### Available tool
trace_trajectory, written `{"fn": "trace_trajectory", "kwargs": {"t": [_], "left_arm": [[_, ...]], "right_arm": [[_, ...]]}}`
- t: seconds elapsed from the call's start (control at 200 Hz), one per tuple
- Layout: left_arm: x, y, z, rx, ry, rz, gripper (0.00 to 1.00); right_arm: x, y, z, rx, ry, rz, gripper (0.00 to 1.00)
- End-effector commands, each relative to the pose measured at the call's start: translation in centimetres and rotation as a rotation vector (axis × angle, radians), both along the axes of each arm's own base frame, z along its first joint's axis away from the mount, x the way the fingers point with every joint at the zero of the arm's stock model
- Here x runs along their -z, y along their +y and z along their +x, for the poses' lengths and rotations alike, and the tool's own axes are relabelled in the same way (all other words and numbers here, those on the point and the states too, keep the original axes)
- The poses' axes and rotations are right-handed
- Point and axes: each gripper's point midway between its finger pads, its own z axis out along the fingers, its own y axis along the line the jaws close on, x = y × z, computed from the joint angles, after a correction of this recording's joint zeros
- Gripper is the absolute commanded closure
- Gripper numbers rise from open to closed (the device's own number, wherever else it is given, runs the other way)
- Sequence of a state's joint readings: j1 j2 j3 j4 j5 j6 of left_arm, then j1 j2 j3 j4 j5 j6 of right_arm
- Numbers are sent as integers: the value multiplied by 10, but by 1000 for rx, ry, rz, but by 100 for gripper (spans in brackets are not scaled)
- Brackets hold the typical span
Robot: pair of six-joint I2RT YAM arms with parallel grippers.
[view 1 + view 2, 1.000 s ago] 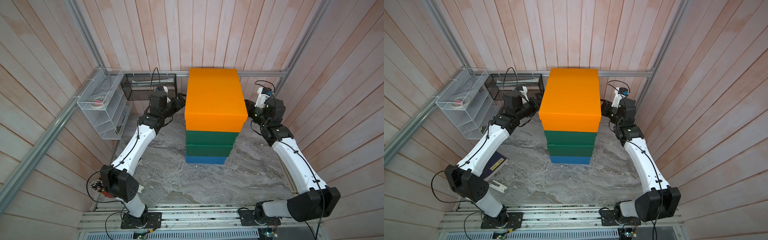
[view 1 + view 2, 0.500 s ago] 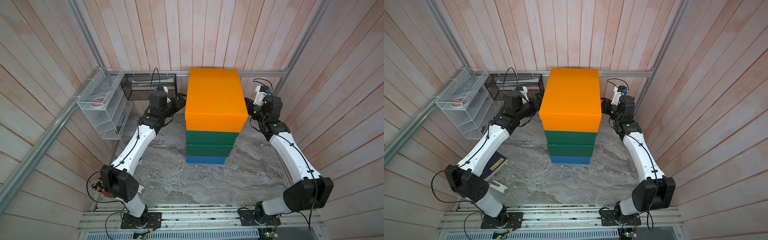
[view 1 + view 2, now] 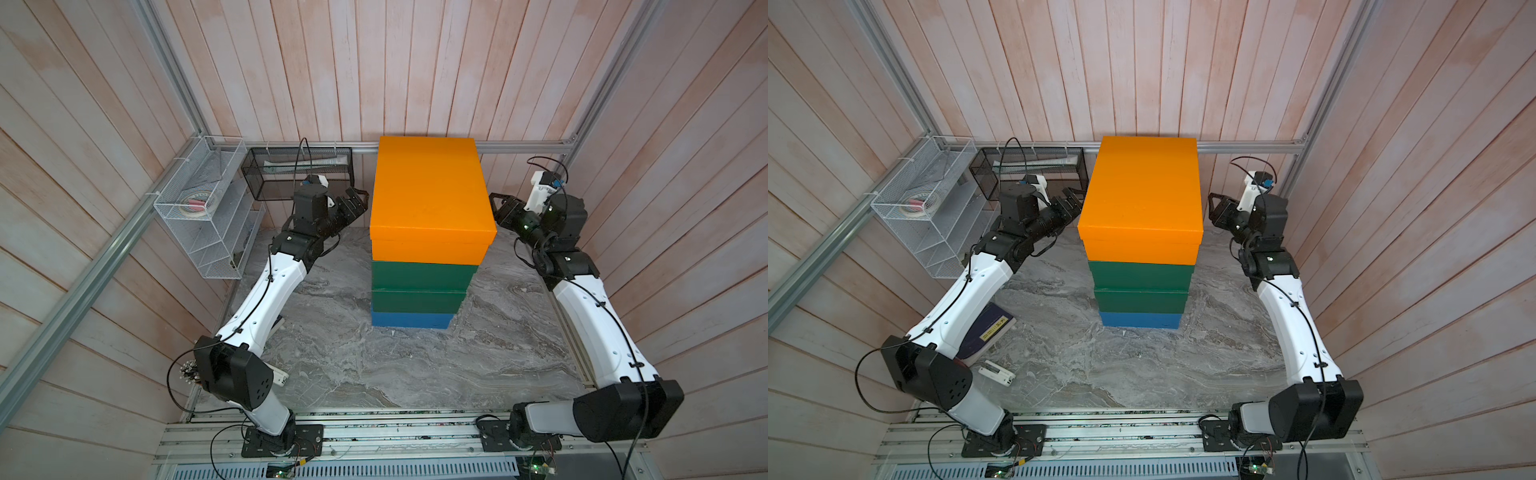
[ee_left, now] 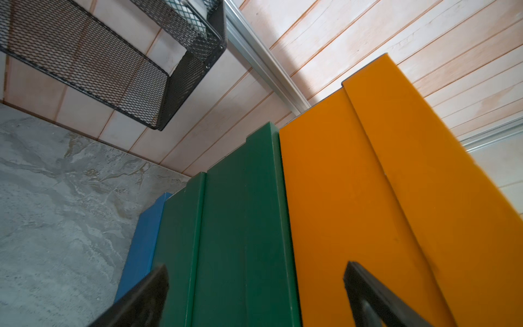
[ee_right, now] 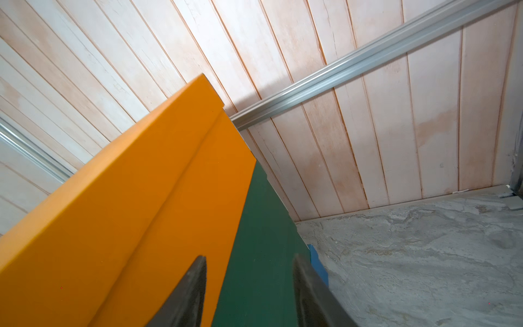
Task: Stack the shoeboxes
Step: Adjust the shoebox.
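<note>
Matte lidded stack near surface (image 3: pixel 332 365) back edge: orange box (image 3: pixel 430 195) atop two green boxes (image 3: pixel 422 276) atop blue box (image 3: pixel 411 320); left fingers (image 4: pixel 141 303) wide, right fingers (image 5: pixel 189 291) narrower, both empty.

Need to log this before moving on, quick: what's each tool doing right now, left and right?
Left tool: open wide, holding nothing.
Right tool: partly open, holding nothing.

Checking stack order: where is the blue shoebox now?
In both top views the blue shoebox is the stack's bottom box, on the table, directly beneath a dark green shoebox.
</note>
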State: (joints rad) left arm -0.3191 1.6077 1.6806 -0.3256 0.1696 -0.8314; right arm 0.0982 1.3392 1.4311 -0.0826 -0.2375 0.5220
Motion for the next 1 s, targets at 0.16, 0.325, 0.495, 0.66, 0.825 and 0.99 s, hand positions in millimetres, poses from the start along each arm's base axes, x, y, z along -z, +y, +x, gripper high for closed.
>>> {"fn": "trace_trajectory", "kwargs": {"t": [0.16,0.325,0.495,0.66,0.825,0.99], "left_arm": [[4,-4,-37,12,10,-21,0],[11,-20,-47,44,35,-19,0],[11,-28,-52,55,36,-24,0],[9,-30,-53,54,35,-25,0],[10,-31,-49,51,35,-14,0],[12,-35,-42,56,41,-8,0]], "right_arm": [[4,6,-28,-45,6,18,49],[2,11,-27,-75,3,16,49],[6,21,-16,-129,14,37,49],[7,30,-7,-170,16,51,49],[2,34,-5,-187,-3,58,49],[-1,41,3,-212,-11,56,49]]}}
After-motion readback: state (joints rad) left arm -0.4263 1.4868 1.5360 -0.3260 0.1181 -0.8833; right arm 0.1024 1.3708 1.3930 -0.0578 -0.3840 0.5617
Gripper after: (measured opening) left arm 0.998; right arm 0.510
